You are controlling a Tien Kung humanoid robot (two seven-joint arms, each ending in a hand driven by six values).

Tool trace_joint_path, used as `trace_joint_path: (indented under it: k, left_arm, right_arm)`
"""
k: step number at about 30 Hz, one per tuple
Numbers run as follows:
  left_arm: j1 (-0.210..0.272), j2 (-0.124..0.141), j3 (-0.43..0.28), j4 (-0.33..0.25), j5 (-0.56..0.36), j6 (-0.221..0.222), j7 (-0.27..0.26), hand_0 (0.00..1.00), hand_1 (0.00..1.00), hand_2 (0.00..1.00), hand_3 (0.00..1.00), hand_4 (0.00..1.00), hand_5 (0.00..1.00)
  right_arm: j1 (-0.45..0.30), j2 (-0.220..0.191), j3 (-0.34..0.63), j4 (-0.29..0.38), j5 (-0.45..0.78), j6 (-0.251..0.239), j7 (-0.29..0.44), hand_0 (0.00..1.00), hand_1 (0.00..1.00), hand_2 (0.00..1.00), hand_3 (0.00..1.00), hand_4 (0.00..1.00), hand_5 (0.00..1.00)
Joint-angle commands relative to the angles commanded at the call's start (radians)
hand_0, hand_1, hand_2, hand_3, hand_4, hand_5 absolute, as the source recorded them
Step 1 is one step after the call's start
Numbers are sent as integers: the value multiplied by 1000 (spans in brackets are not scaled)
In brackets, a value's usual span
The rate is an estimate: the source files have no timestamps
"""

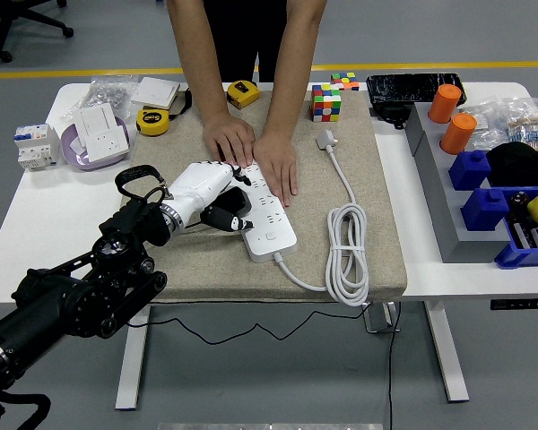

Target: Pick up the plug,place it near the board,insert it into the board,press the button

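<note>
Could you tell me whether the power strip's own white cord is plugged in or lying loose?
Loose. The cord lies coiled on the mat, and its plug rests free beside the cube.

The left hand (206,193) is open around a black plug (229,218) at the power strip (267,219), steadied by a person's hands (251,152).
</note>
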Motion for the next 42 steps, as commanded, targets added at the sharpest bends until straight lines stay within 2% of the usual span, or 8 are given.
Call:
trace_joint_path:
  k: [4, 9, 10, 15, 16, 20, 25, 42]
  left_arm:
    - [13, 1, -25, -32, -8, -8, 0, 858, 936, 871, 854, 998, 536]
    - [73, -9, -115, -141, -71, 8, -11, 858, 936, 871, 854, 998, 536]
    - [91, -14, -139, -172, -88, 21, -15, 886, 971, 920, 896, 998, 778]
    - [236, -57, -263, -355, -263, 134, -41, 886, 971, 920, 896, 998, 778]
    - [263, -63, -273, -383, -297, 143, -42, 914, 978, 953, 931, 998, 887]
    - [397, -76, -313, -484, -430, 138, -30, 914, 978, 953, 931, 998, 887]
    - [460, -44, -283, -463, -447, 99, -8, 972, 976, 944, 935, 998, 974]
    - [448, -21, -251, -441, -176, 54, 41, 993, 968, 914, 906, 998, 998]
  right_arm:
    - [0, 0, -1, 0, 2, -1, 1, 825, 726, 701, 640, 944, 600]
    - [-2, 2, -7, 0, 7, -5, -2, 825, 726, 701, 640, 944, 600]
    - [-2, 2, -8, 0, 8, -6, -2, 826, 726, 701, 640, 948, 601]
    - [-8, 5, -13, 0, 12, -10, -3, 826, 726, 701, 640, 948, 601]
    - [-9, 6, -13, 0, 13, -11, -3, 826, 725, 702, 640, 946, 601]
    - [-17, 9, -5, 0, 5, -11, -6, 826, 725, 702, 640, 946, 601]
    - [-21, 9, 1, 0, 0, -11, -8, 827, 726, 702, 640, 945, 601]
    - [-22, 3, 8, 0, -9, -12, -9, 827, 726, 702, 639, 944, 601]
